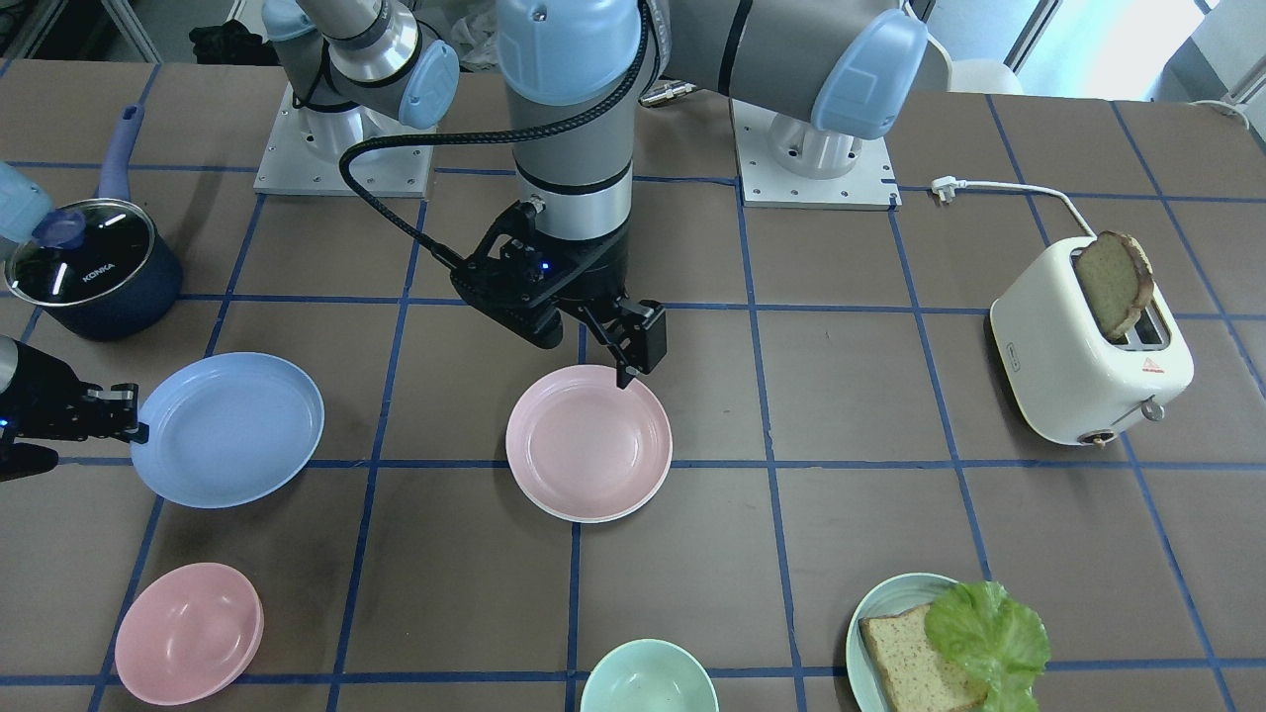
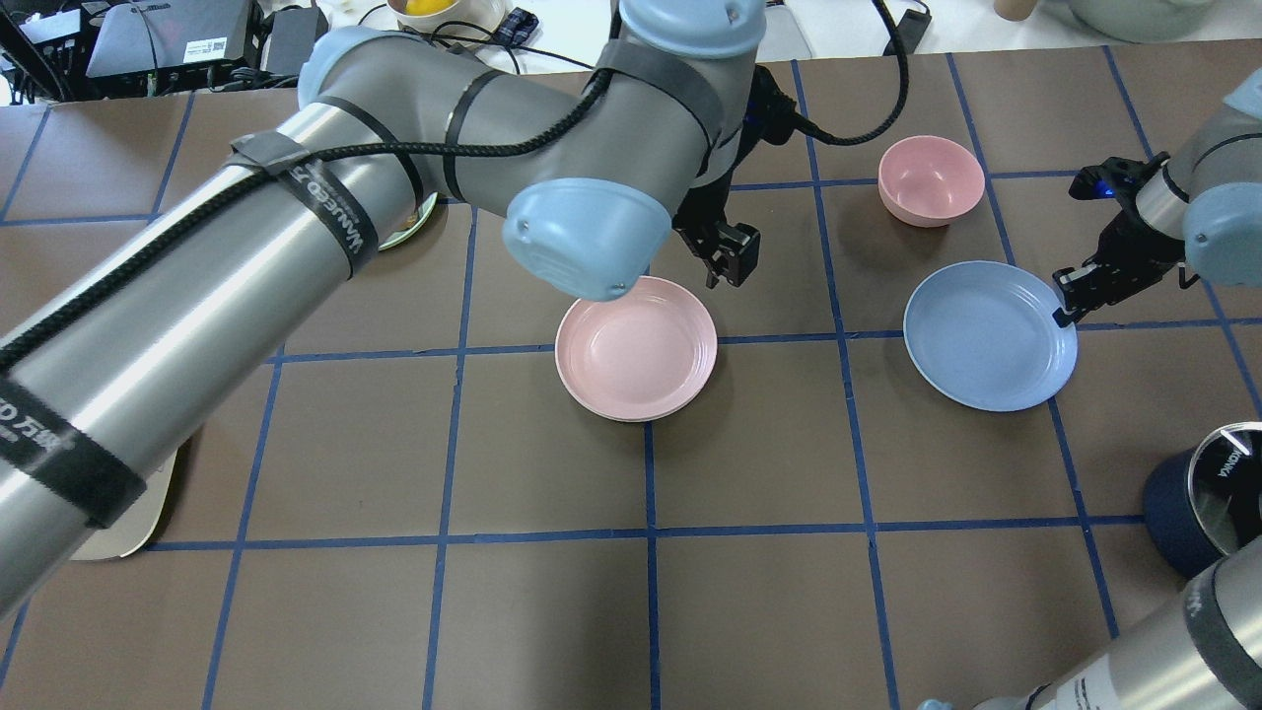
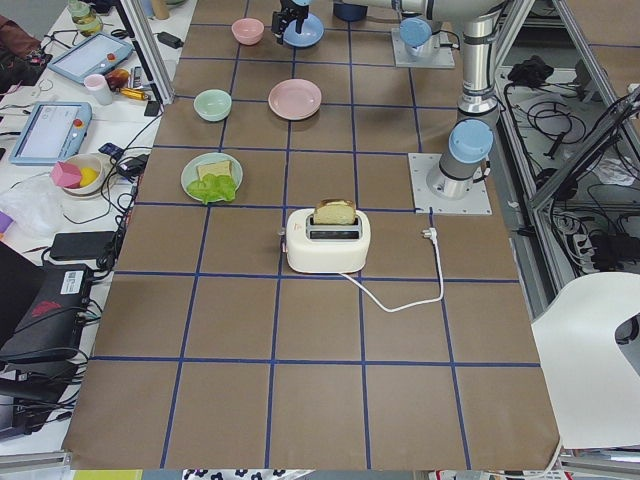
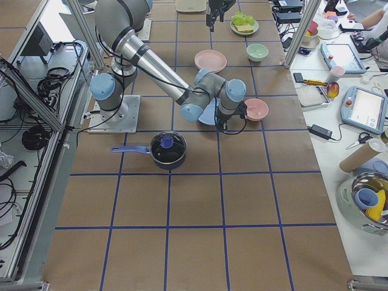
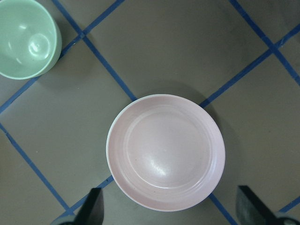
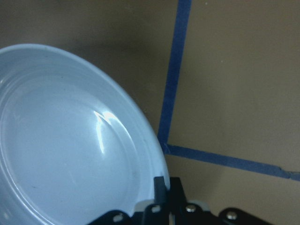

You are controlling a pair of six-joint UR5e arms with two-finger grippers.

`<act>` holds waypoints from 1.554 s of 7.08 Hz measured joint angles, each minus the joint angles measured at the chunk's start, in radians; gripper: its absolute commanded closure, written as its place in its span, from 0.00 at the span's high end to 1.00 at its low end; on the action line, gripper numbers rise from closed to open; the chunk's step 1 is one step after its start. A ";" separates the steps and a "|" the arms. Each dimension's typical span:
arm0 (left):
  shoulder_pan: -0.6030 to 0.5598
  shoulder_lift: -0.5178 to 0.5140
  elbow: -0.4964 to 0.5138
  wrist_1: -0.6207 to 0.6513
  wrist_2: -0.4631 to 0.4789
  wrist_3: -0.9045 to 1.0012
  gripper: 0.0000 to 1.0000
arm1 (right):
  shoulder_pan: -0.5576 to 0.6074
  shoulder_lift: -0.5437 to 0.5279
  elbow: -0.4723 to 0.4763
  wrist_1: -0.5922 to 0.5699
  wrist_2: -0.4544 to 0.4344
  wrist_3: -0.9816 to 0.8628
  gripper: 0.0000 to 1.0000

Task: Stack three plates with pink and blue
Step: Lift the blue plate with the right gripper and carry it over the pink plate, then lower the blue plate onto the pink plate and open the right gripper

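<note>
The pale pink plate lies mid-table, also in the overhead view and the left wrist view. It rests on the table top. My left gripper hangs open and empty over the pink plate's robot-side rim, with its fingertips spread wide. The light blue plate sits apart on the robot's right. My right gripper is shut on the blue plate's rim.
A pink bowl and a mint bowl stand near the far edge. A mint plate with bread and lettuce and a white toaster are on the robot's left. A dark blue pot stands near the right arm.
</note>
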 measured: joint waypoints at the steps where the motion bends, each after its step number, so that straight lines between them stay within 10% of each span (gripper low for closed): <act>1: 0.036 0.002 0.030 -0.048 -0.004 -0.018 1.00 | 0.034 -0.009 -0.020 0.019 0.034 0.019 0.00; 11: 0.236 0.084 0.086 -0.243 -0.092 -0.251 1.00 | 0.594 -0.023 -0.042 0.038 0.046 0.694 0.00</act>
